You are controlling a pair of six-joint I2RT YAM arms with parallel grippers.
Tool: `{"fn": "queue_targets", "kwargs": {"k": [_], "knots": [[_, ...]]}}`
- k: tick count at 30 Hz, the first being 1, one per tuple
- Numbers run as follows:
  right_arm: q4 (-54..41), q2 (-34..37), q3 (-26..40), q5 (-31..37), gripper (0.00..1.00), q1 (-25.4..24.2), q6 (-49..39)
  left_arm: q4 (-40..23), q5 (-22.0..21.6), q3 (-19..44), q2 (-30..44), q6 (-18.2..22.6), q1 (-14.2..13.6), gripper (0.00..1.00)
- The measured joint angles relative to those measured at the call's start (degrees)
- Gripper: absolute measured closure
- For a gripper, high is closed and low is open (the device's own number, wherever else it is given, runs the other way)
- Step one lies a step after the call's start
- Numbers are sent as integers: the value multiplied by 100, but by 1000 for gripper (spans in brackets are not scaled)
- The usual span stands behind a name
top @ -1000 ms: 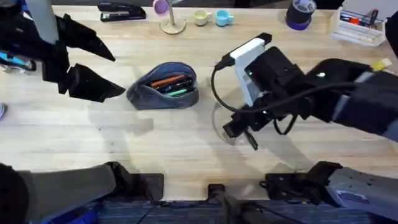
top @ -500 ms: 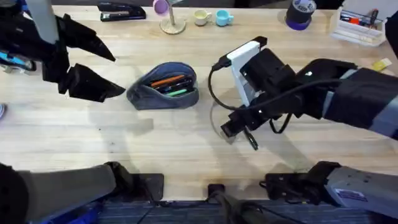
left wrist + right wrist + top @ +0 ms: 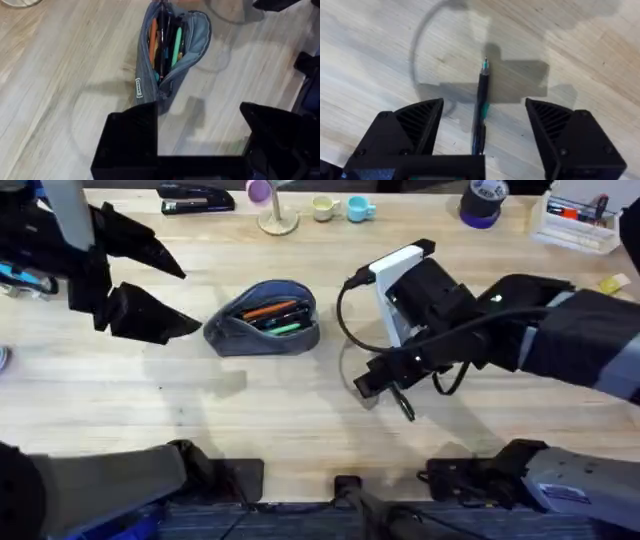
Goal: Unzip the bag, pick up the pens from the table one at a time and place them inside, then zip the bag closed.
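Blue-grey fabric pouch (image 3: 265, 318) is sitting unzipped mid-table with pens inside, so you're picking: your right gripper (image 3: 482, 122), fingers spread, is hovering astride the slim dark pen (image 3: 481, 107) on the pale wooden table (image 3: 200, 415); next, lower and pinch.

A black stapler (image 3: 195, 198), two small cups (image 3: 341, 208) and a tape roll (image 3: 483, 202) line the far edge.

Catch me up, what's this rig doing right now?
Packing pens into the bag, which lies unzipped on the table with orange, green and dark pens inside. The right gripper hangs over a dark pen lying on the wood, jaws open either side, not gripping. The left gripper sits open beside the bag.
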Motion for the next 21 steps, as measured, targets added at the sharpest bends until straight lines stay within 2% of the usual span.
{"fn": "queue_targets", "kwargs": {"k": [16,18,21], "knots": [[-321,494,190,-82,6,8,801,2,0,0,0,0,0,7],[-321,508,195,-33,46,36,852,2,0,0,0,0,0,7],[-332,547,195,161,243,107,896,2,0,0,0,0,0,6]]}}
